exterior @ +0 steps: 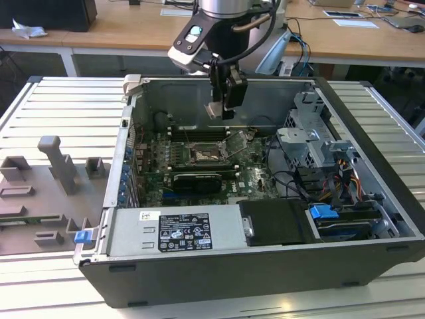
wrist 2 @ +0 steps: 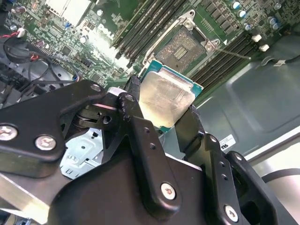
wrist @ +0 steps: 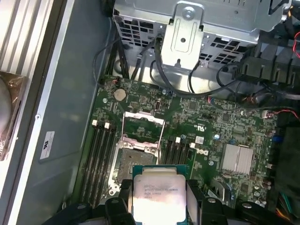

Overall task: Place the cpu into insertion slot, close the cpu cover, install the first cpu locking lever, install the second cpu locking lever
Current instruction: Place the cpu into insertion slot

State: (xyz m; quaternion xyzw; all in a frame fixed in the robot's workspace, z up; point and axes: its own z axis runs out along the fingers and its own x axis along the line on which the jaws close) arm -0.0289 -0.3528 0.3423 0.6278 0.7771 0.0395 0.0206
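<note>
Two black fingers (wrist 2: pixel 135 107) of the gripper (wrist 2: pixel 164 119) are clamped on opposite edges of the cpu (wrist 2: pixel 166 93), which hangs well clear of the green board (wrist: pixel 211 117). Beneath and just ahead of the fingertips lies the insertion slot (wrist: pixel 136 159), its dark centre bare. Beyond that, farther from the gripper, the cpu cover (wrist: pixel 143 125) stands swung open inside the computer case (exterior: pixel 372 113)

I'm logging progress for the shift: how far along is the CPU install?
The install isn't finished yet. In hand: the gripper is shut on the cpu, held above the motherboard. The insertion slot is empty and the cpu cover stands swung open, so seating, closing and both locking steps remain.
</note>
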